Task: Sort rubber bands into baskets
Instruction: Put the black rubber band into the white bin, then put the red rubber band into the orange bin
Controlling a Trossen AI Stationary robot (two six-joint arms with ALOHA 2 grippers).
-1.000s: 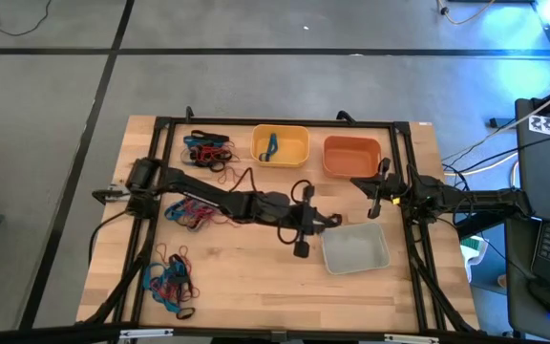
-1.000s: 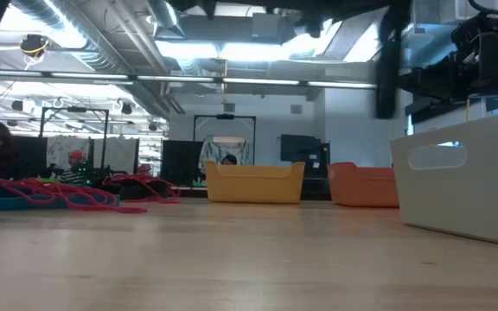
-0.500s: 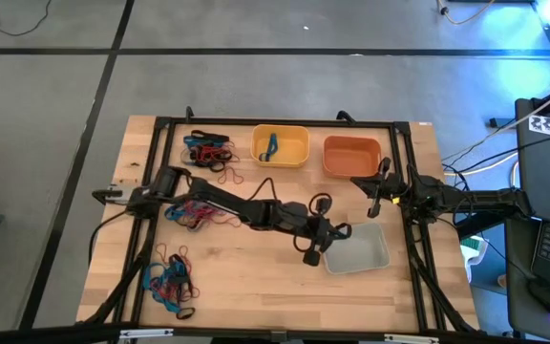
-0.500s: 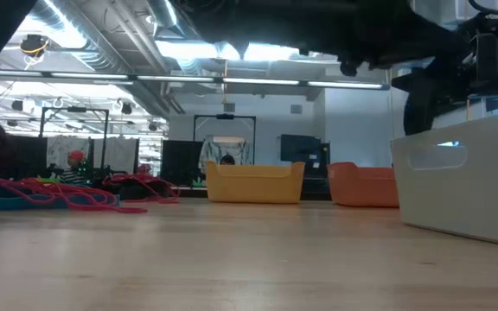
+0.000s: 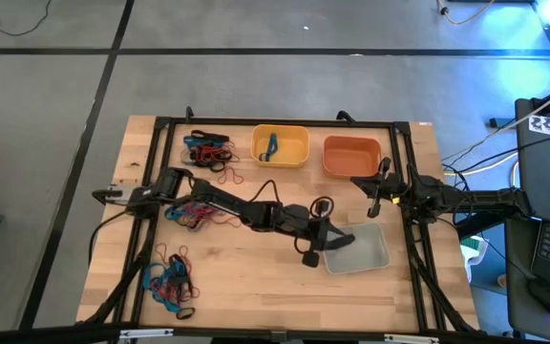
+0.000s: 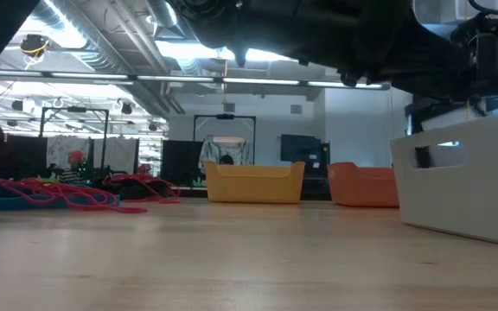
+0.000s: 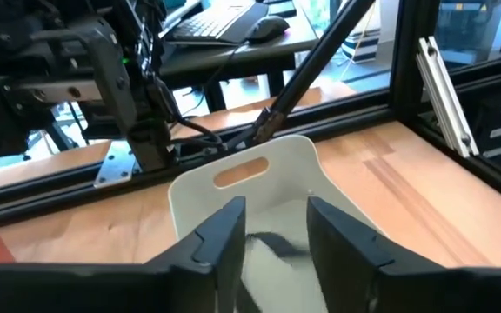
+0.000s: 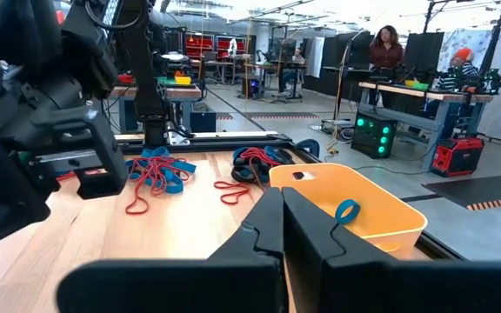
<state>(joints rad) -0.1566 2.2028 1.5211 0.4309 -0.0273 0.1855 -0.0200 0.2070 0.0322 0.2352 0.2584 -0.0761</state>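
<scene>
One black rubber band [image 7: 277,244] lies under the parted left pincer [image 7: 272,239].

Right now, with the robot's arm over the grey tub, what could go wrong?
The left gripper hangs over the pale grey basket, jaws apart, with a dark rubber band below them. The band might cling to a finger instead of dropping. Pulling back, the arm could nudge that light basket. The right gripper waits close by, so the arms might bump.
</scene>
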